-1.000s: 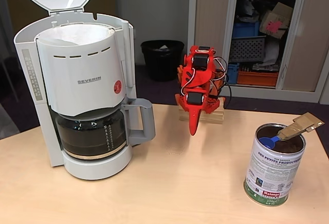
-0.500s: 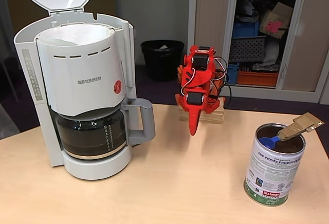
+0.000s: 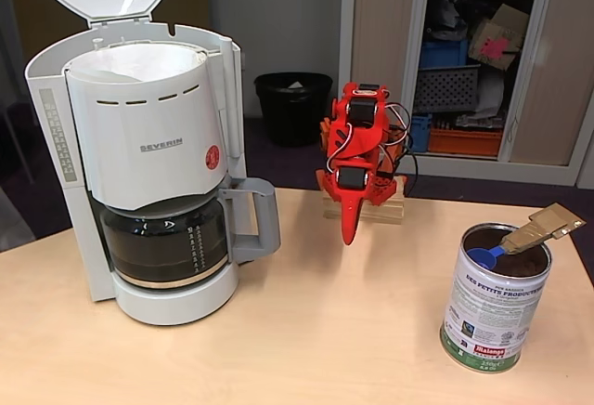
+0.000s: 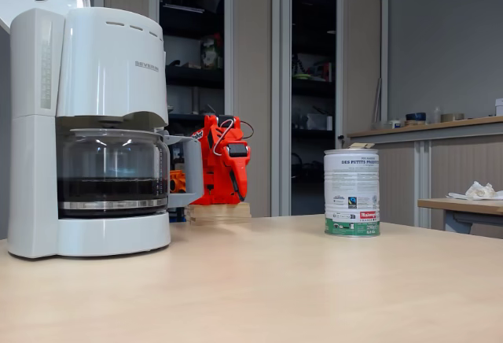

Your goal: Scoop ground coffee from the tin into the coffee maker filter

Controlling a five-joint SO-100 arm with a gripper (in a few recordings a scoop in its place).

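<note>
A pale wooden table [image 3: 306, 331] stood in an office room, with open cupboards [image 3: 464, 52] of boxes and crates behind it and a black waste bin [image 3: 293, 106] on the dark floor by the grey wall. At the table's far edge the red five-joint arm [image 3: 357, 145] sat folded on a small wooden block [image 3: 367, 208], its gripper [image 3: 349, 230] pointing down just above the tabletop; its jaws looked pressed together and held nothing.

On the left in both fixed views stood the large white-grey drip coffee machine [image 3: 153, 145] marked SEVERIN, lid raised. The white paper cone filter [image 3: 139, 59] lined its top basket, and the glass carafe [image 3: 165, 247] below held a dark liquid. Well apart, at the right, stood the cylindrical metal tin [image 3: 494, 307] with a white label and green base band. Dark brown ground coffee [image 3: 522, 264] lay inside it, and a little blue scoop [image 3: 481, 256] with a tan handle rested in the tin, handle leaning over the rim.
</note>
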